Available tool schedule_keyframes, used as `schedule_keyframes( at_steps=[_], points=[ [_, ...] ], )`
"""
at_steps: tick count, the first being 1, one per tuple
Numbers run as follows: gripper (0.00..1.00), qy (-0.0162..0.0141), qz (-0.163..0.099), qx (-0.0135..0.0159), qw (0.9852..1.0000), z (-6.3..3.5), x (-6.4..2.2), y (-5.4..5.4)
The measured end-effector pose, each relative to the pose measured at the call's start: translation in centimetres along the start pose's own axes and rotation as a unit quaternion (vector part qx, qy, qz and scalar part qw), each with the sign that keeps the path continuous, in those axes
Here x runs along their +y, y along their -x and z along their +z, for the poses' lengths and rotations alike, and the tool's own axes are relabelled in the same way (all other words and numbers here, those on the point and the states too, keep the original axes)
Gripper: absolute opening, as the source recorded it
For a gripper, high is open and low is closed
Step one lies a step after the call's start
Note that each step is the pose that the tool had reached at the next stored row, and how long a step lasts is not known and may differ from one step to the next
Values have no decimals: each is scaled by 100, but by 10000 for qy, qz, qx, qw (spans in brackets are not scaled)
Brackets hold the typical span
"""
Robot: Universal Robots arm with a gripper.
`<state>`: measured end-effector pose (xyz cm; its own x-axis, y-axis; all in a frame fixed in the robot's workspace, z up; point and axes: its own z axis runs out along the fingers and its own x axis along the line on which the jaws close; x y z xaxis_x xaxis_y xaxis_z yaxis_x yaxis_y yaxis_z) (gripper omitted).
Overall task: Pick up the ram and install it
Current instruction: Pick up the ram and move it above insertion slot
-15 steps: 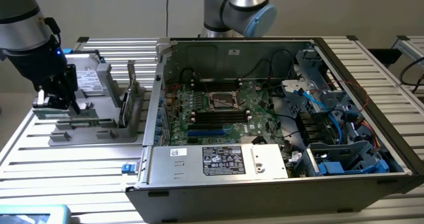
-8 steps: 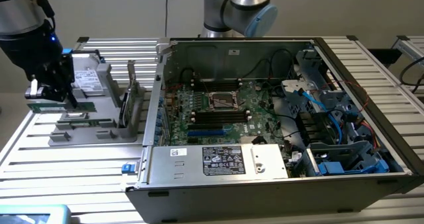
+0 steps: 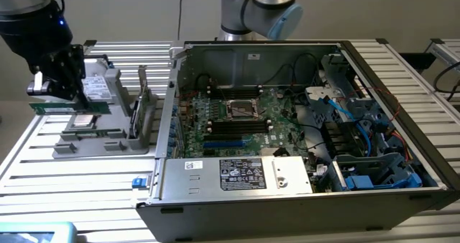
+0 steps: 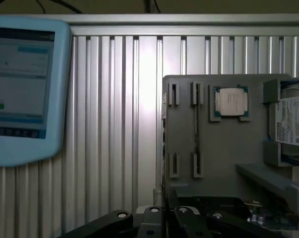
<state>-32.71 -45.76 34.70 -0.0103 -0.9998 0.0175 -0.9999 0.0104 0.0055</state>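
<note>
Green and thin, the ram (image 3: 97,107) is hanging level, pinched at its middle by the clamped gripper (image 3: 77,102) just above the grey tray (image 3: 133,146) at the worktop's edge on the exterior view's left, probably keeping both ends free for a slot in the open computer case (image 3: 251,57).

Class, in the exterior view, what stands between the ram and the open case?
An upright card in the grey tray stands between the ram and the case, shown in the exterior view.
</note>
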Motion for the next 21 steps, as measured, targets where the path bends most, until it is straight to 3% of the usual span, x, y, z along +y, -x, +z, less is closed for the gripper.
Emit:
schedule_keyframes(
  at_steps=[14,21],
  points=[
    [14,5,0,0,10000,-562,-552,-89],
    [14,11,0,-1,10000,-763,-857,-115]
  ],
)
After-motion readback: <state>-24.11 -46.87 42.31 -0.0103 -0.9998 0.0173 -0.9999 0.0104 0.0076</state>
